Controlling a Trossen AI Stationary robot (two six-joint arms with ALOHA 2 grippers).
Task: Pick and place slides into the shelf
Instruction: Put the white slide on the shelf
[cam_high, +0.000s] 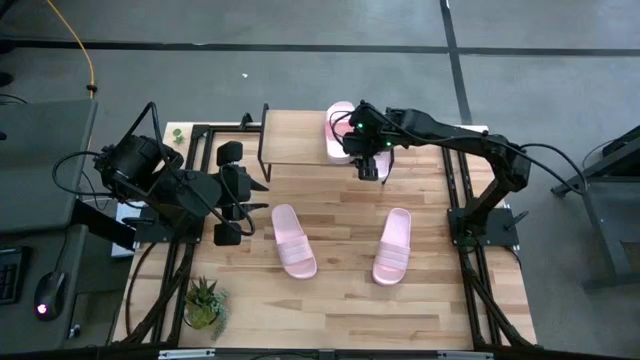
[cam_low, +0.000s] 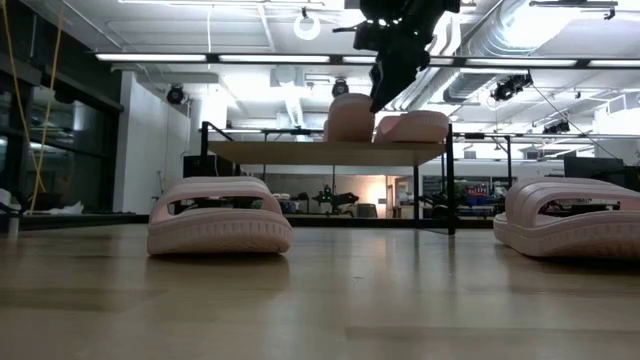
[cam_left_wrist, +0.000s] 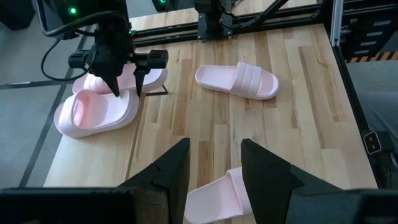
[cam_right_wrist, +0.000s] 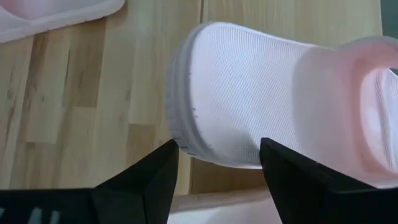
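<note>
The left gripper (cam_high: 228, 193) is parked at the desk's (cam_high: 340, 300) left edge, fingers partly closed on nothing, and two slides (cam_high: 293, 240) (cam_high: 393, 246) lie apart on the desk in front of the shelf (cam_high: 296, 140). At the shelf's right end, two slides (cam_left_wrist: 96, 112) (cam_left_wrist: 127, 78) are crowded together, the nearer seemingly leaning on its neighbour. The right gripper (cam_high: 370, 165) is held above them with fingers open and empty; a slide could be clipped and tipped off the plank during withdrawal.

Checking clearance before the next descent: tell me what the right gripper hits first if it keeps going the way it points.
The right gripper, fingers open, points down at the pink slide lying on the shelf. It would likely meet that slide's footbed first; how far off it is, I cannot tell.
</note>
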